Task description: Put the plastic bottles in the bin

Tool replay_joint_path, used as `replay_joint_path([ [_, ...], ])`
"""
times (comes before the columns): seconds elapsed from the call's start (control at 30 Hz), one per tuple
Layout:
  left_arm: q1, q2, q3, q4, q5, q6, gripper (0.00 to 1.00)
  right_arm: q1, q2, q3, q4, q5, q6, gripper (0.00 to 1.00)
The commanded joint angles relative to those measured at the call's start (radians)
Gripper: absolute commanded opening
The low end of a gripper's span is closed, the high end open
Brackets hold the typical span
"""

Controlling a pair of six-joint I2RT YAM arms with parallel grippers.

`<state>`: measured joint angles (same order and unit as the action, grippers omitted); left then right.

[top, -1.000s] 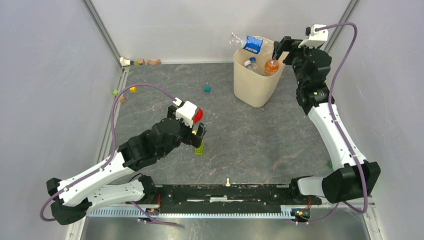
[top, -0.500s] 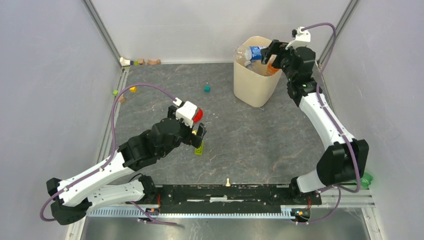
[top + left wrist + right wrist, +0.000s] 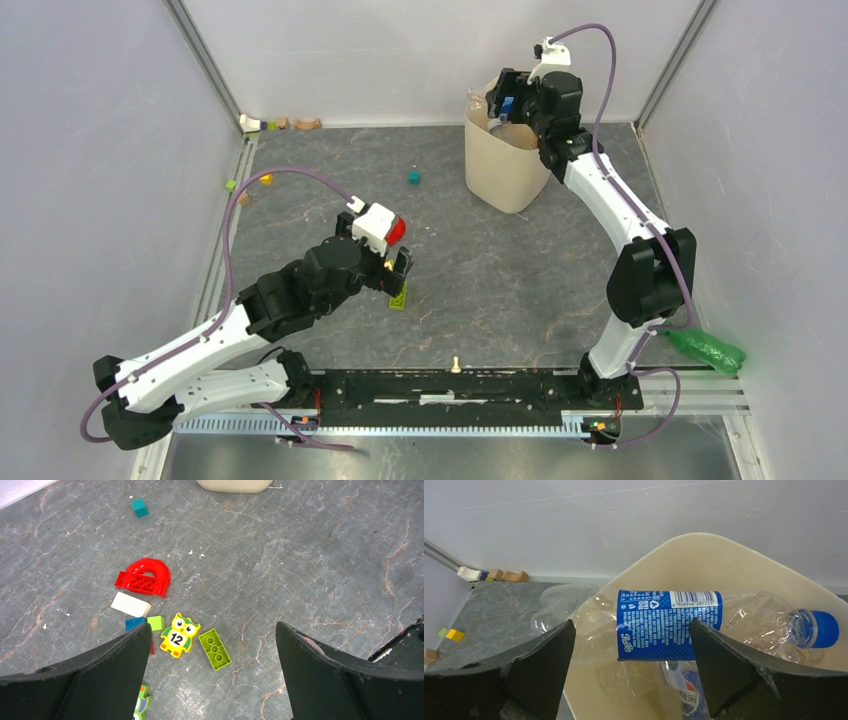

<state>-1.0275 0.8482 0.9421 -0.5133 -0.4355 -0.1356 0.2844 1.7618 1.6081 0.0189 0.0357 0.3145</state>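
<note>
The cream-beige bin (image 3: 505, 178) stands at the back of the table; its rim also shows in the right wrist view (image 3: 734, 550). A clear bottle with a blue label and blue cap (image 3: 664, 622) lies across the bin's opening and sticks out over its left rim; from above it shows at the rim (image 3: 497, 104). My right gripper (image 3: 632, 626) is open just above it, with the jaws spread wide on either side and apart from the bottle. Another labelled bottle (image 3: 684, 692) lies deeper inside. A crushed green bottle (image 3: 706, 348) lies at the near right. My left gripper (image 3: 212, 627) is open and empty over toy bricks.
Under the left gripper lie a red arch brick (image 3: 144, 576), a yellow owl piece (image 3: 179, 634), a lime brick (image 3: 214, 649) and a white block (image 3: 130, 604). A teal cube (image 3: 413, 177) lies left of the bin. Small blocks (image 3: 275, 124) sit in the back left corner.
My right arm swung left to the blue-labelled bottle at the bin's opening, and the jaws now stand open around it. The left arm has not moved.
</note>
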Motion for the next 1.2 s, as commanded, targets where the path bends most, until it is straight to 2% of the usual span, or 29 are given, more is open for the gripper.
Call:
replay_joint_path([
  [0.0,-0.002,-0.008,-0.001,0.045,0.000,0.033,1.00,-0.001,0.029,0.013,-0.096,0.092,-0.075,0.91],
  [0.27,-0.002,-0.006,-0.002,0.045,-0.002,0.033,1.00,0.002,-0.013,-0.023,-0.181,0.221,-0.130,0.91],
  [0.53,-0.001,-0.002,-0.001,0.045,0.000,0.033,1.00,0.050,-0.079,0.186,-0.287,0.147,-0.205,0.92],
  [0.73,0.000,0.001,-0.002,0.046,0.001,0.034,1.00,0.064,-0.188,0.163,-0.263,0.163,-0.200,0.94],
  [0.87,-0.001,0.002,-0.003,0.053,0.006,0.033,1.00,0.063,-0.306,0.032,-0.271,0.236,-0.181,0.95],
  [1.0,0.003,0.047,0.046,0.068,-0.007,-0.010,1.00,0.064,-0.481,-0.241,-0.229,0.320,-0.120,0.96],
  [1.07,0.003,0.089,0.099,0.061,-0.008,-0.048,1.00,0.063,-0.567,-0.367,-0.252,0.399,-0.077,0.97],
  [1.17,0.010,0.147,0.168,0.055,0.006,-0.068,1.00,0.062,-0.700,-0.543,-0.328,0.598,0.053,0.98],
])
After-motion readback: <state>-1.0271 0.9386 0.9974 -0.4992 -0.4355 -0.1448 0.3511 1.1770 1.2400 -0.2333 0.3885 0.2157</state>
